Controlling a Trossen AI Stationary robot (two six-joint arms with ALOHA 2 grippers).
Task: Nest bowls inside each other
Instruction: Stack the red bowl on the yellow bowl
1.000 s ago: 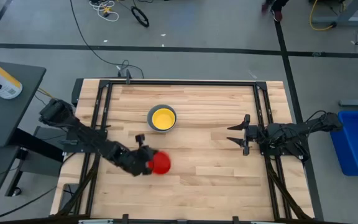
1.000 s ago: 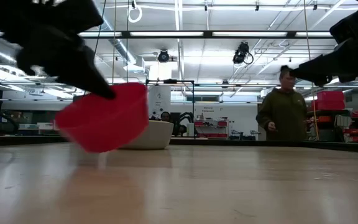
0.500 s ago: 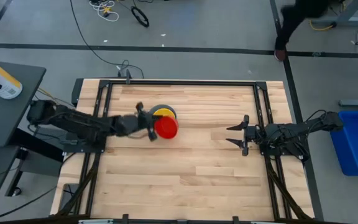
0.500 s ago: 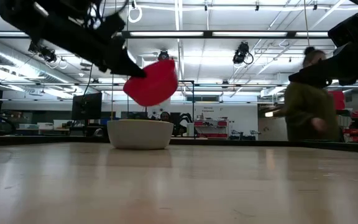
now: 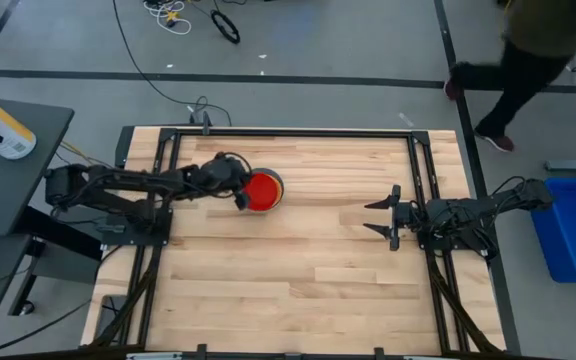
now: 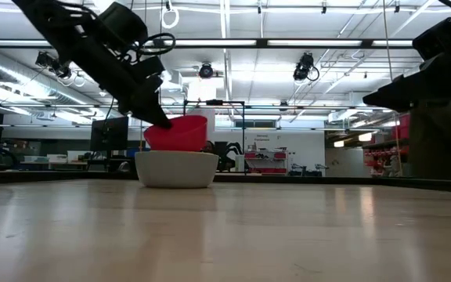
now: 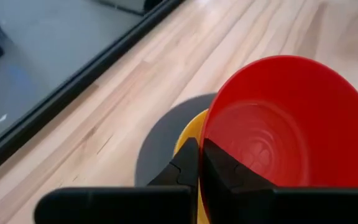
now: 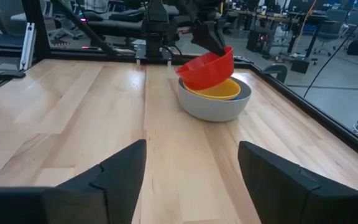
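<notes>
The red bowl (image 5: 263, 190) hangs tilted over the stack at the table's far middle, its base dipped into the yellow bowl (image 8: 224, 91). The yellow bowl sits nested in the grey bowl (image 8: 213, 107), which stands on the table. My left gripper (image 5: 239, 193) is shut on the red bowl at its left side and also shows in the low view (image 6: 156, 119). My right gripper (image 5: 381, 216) waits open at the table's right, level, its fingers pointing at the stack, with nothing between them (image 8: 191, 174). My left gripper pinches the red bowl's rim (image 7: 202, 142) on the side toward the table's left, one finger (image 7: 229, 171) inside the bowl and one (image 7: 182, 168) outside. The fingers come from the table's left, slanting down. Whether the bowl's base rests on the yellow bowl, I cannot tell.
Bare wooden tabletop (image 5: 298, 280) spreads around the stack, framed by black rails (image 5: 158, 200). A person (image 5: 528, 50) walks on the floor beyond the far right corner. A blue bin (image 5: 573, 235) stands right of the table.
My left gripper has carried the red bowl from the table's middle toward the far edge, first lifted above the stack, then lowered so that its base dips into the yellow bowl. The bowl has tipped from strongly tilted to less tilted. The person has walked to the right.
</notes>
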